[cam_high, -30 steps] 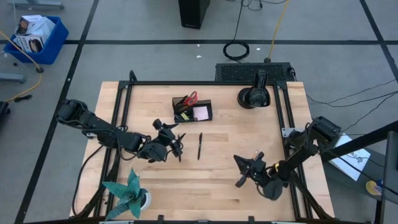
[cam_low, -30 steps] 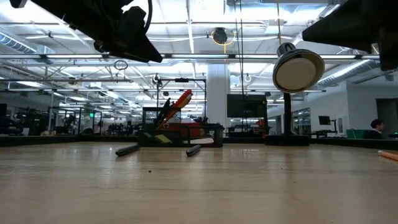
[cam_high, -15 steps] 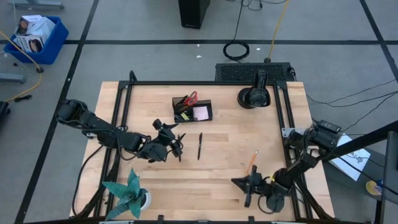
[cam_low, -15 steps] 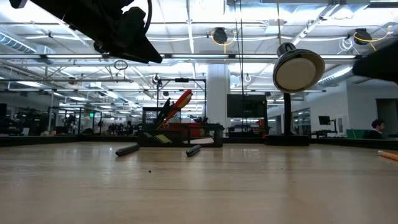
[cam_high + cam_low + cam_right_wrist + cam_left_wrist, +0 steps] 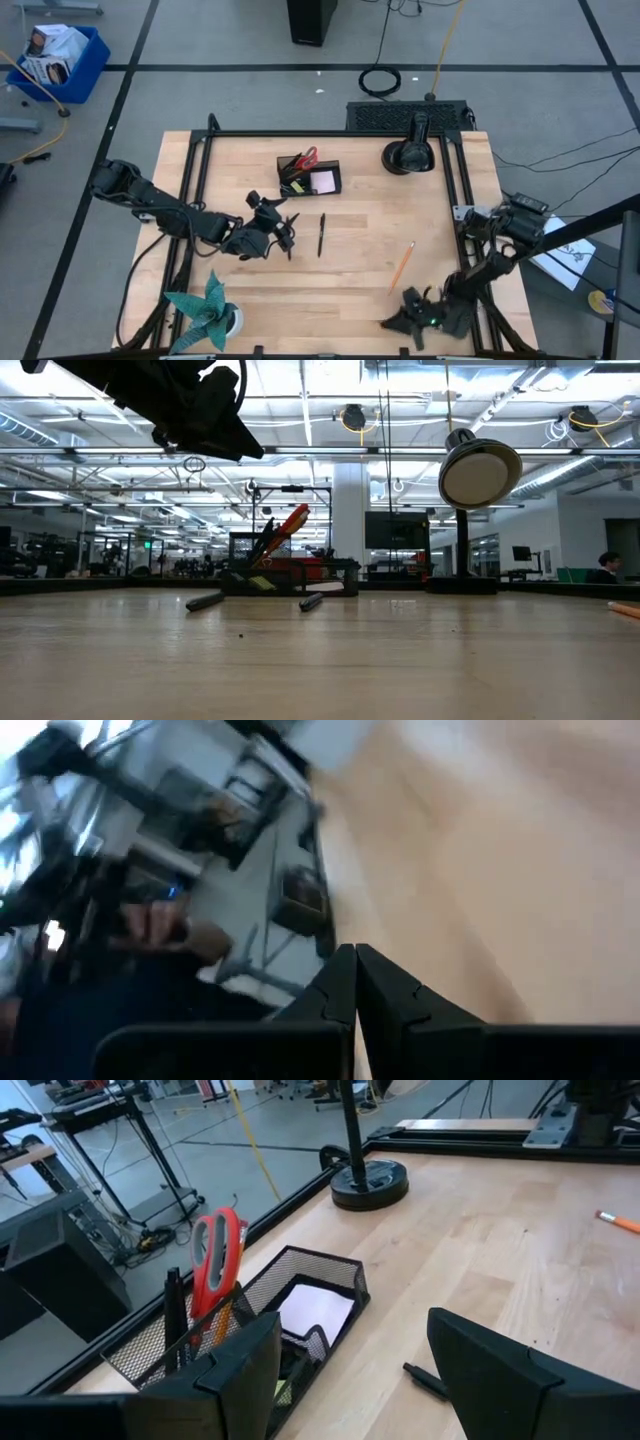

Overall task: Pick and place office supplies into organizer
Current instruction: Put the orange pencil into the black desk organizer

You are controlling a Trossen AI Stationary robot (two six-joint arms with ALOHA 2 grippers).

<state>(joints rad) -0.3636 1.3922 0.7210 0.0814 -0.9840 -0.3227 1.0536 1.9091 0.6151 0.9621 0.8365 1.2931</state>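
The black mesh organizer [image 5: 310, 177] stands on the table's far middle and holds red-handled scissors [image 5: 215, 1260], dark pens and a pale pad [image 5: 315, 1308]. A black pen [image 5: 321, 235] lies on the wood in front of it. A second dark pen [image 5: 289, 244] lies by my left gripper [image 5: 280, 232], which hovers open to the near left of the organizer [image 5: 260, 1320] and holds nothing. An orange pencil [image 5: 402, 266] lies on the right half. My right gripper [image 5: 410, 322] is shut and empty at the table's near edge, to the near side of the pencil.
A round black base with an upright post and lamp head [image 5: 408, 155] stands far right. A teal paper plant [image 5: 207, 310] sits at the near left corner. A black frame rail [image 5: 330, 133] edges the table. Bare wood lies between the pen and the pencil.
My right gripper has drawn back from the middle right of the table toward the near edge and turned, leaving the low view. The orange pencil now shows lying on the wood where that gripper stood. My left arm has kept still.
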